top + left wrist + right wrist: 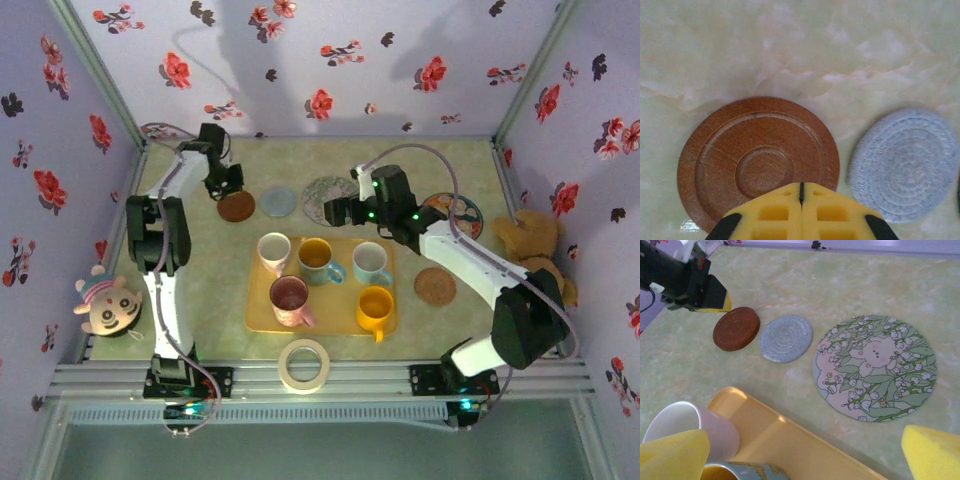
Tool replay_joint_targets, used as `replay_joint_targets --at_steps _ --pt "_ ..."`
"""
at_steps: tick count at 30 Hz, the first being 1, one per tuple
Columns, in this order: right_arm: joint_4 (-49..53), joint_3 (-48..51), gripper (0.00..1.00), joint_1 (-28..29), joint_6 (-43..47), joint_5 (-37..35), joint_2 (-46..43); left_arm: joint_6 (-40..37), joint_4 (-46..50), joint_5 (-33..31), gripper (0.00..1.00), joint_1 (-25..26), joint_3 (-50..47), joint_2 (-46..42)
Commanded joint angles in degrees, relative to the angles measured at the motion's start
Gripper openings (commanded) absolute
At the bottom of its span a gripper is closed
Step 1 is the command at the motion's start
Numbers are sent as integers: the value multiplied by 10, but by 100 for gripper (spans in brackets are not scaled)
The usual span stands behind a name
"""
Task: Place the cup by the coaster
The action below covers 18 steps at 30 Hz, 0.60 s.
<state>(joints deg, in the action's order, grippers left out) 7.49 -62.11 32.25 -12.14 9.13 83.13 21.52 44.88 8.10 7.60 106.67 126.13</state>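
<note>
— Marbled table (450, 165), flowered walls all round. Where's the cup?
— Five cups on the yellow tray (257, 300), mid-table. I'm taking the white cup (273, 250) at the tray's far left corner as mine, since it's nearest the grey coaster.
— Hands?
— Right gripper: fingers wide apart, nothing between them, hanging over the tray's far edge. Left gripper (801, 200): fingers pressed together, empty, over the far rim of the brown coaster (760, 155), toward the table's far left corner. Grey coaster (905, 165) lies just beside it.
— How will the cup handle?
— Looks like glazed ceramic, so I'd expect it to be stiff, weighty, slick, and to chip if knocked. The neighbouring cups stand close, so room is tight.
— Grip where?
— Probably over the rim, one finger inside the wall and one outside, clear of the handle, which I can't make out. Squeeze firmly, because a glossy wall could slide. Lift straight up before crossing the tray's lip.
</note>
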Motion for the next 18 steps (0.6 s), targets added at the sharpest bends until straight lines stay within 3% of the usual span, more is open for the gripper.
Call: replay_joint_targets --at_steps 1,18 --pt "-11 0 100 -2 -12 -35 -25 22 7 -9 0 -3 10 16" --pt "-19 9 100 -3 -6 -44 -31 30 -38 -35 0 -26 -96 19"
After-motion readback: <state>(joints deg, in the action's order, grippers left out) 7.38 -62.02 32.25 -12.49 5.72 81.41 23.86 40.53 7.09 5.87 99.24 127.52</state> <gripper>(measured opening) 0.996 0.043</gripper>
